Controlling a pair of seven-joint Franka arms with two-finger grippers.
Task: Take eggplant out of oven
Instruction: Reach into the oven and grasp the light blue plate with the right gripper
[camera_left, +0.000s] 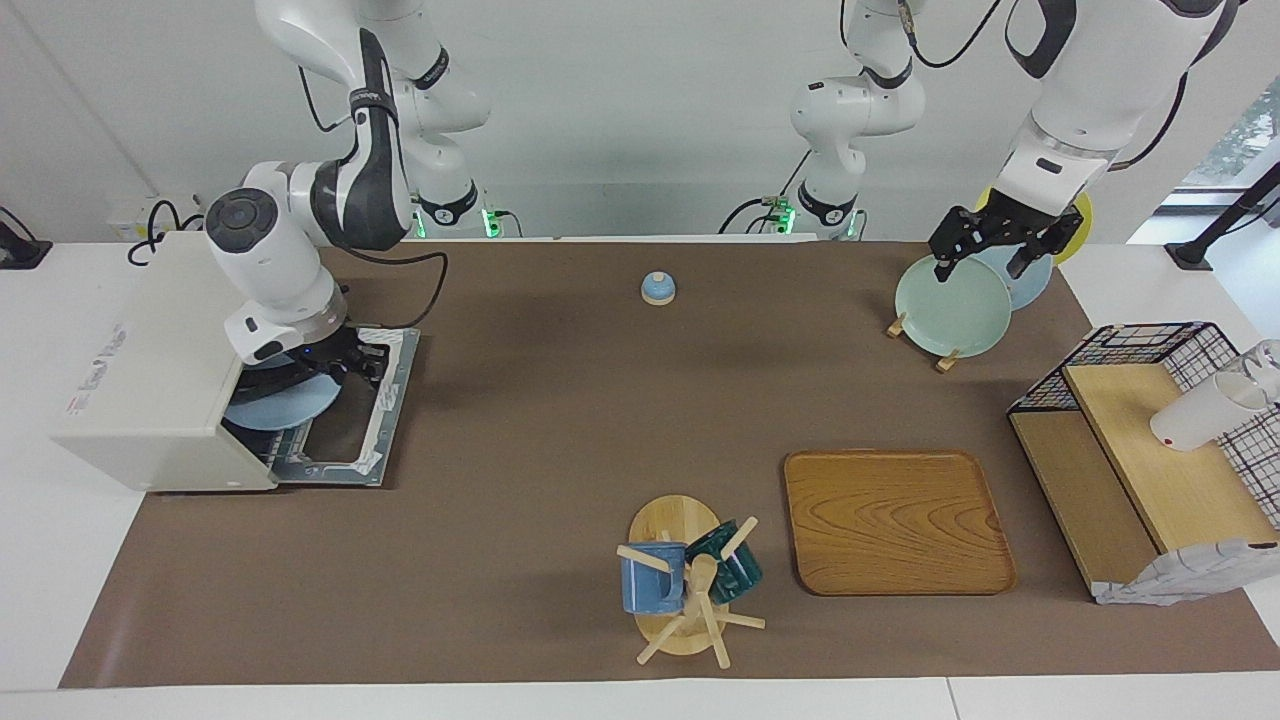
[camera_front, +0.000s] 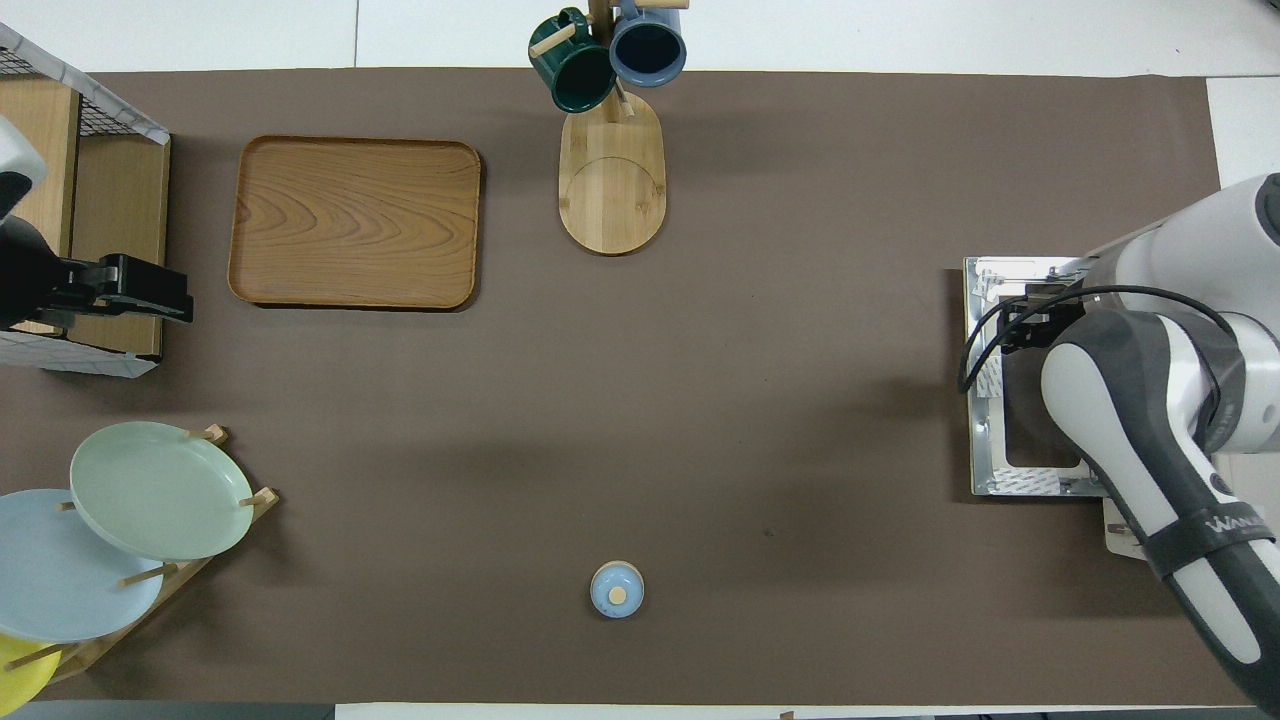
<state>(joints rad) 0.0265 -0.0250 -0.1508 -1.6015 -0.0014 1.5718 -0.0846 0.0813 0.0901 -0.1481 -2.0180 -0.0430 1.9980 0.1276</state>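
Facing view: oven (camera_left: 150, 370) sits at 9 o'clock on the table, at the right arm's end, door (camera_left: 345, 420) dropped flat onto the brown mat (camera_left: 560, 400). Right gripper (camera_left: 335, 367) is at the oven mouth, over the door's inner edge, just above a blue plate (camera_left: 275, 408) that sticks out of the cavity. Something dark lies on that plate under the gripper, probably the eggplant (camera_left: 272, 379), mostly hidden. Can't tell how wide the right fingers stand or whether they touch it. Left gripper (camera_left: 990, 245) hangs at 1 o'clock over the green plate (camera_left: 950, 305) in the rack, fingers spread wide, holding nothing; that arm waits. Tray (camera_left: 895, 520) at 5 o'clock, mug tree (camera_left: 685, 580) at 6, small blue knob (camera_left: 657, 288) at 12.

Overhead view: oven door (camera_front: 990, 400) at 3 o'clock, right arm covering the oven body; right gripper (camera_front: 1030, 325) shows dark over the door, fingers unreadable. Eggplant not visible. Left gripper (camera_front: 150, 290) at 9 o'clock, empty. Tray (camera_front: 355, 220) at 11, knob (camera_front: 617, 590) at 6.
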